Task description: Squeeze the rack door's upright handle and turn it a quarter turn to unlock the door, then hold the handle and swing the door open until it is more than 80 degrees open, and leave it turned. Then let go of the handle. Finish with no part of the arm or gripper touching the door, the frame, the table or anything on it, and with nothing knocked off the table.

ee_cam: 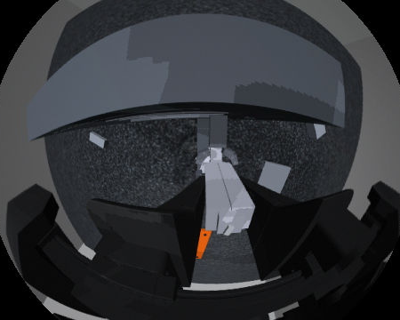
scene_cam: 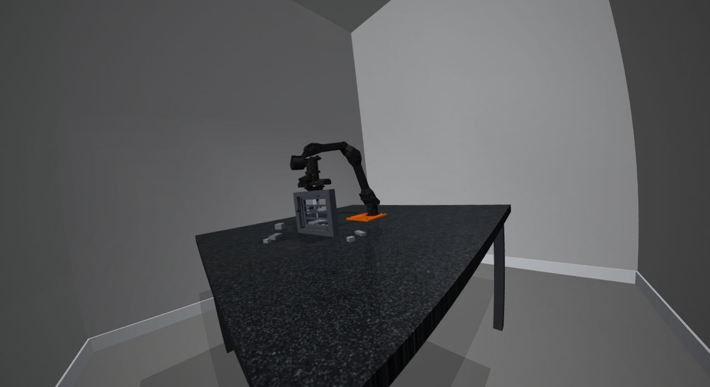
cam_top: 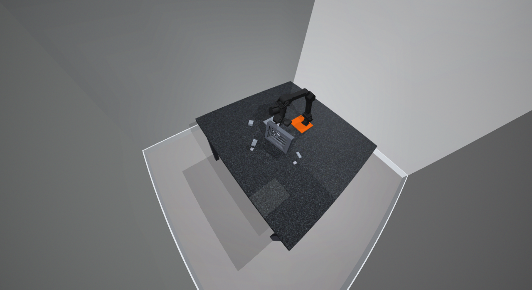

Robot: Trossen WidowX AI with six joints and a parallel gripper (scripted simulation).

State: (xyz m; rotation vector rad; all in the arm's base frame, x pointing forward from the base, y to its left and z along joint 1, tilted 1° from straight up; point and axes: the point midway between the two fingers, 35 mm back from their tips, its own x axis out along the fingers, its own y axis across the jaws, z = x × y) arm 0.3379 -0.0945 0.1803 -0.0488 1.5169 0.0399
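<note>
Top view: one black arm [cam_top: 308,106] [scene_cam: 358,171] rises from one orange base plate [cam_top: 297,125] [scene_cam: 355,217] [ee_cam: 204,242] on the dark table [cam_top: 316,169] [scene_cam: 347,295] [ee_cam: 133,169], its gripper [cam_top: 279,125] [scene_cam: 314,188] [ee_cam: 220,180] at the arm side of one upright grey door frame [cam_top: 290,143] [scene_cam: 331,210] [ee_cam: 200,58]. The fingertips are lost behind the gripper's own body and the frame, and the handle is too small to pick out; five small pale blocks lie apart from the frame — three on one side, two on the other. Exterior view: the frame's top bar cuts off the fingers, and the pale parts behind the crossbars are hard to separate. Five blocks can be counted here too, and one table leg shows whole at the right. Wrist view: the two black fingers are narrowed onto the pale handle [ee_cam: 228,196], one on each side — it stands just beside the frame. Its lower stem is partly hidden, as is most of the base plate; two small blocks and one flat pale piece [ee_cam: 275,175] show, the piece partly covered by a finger.
</note>
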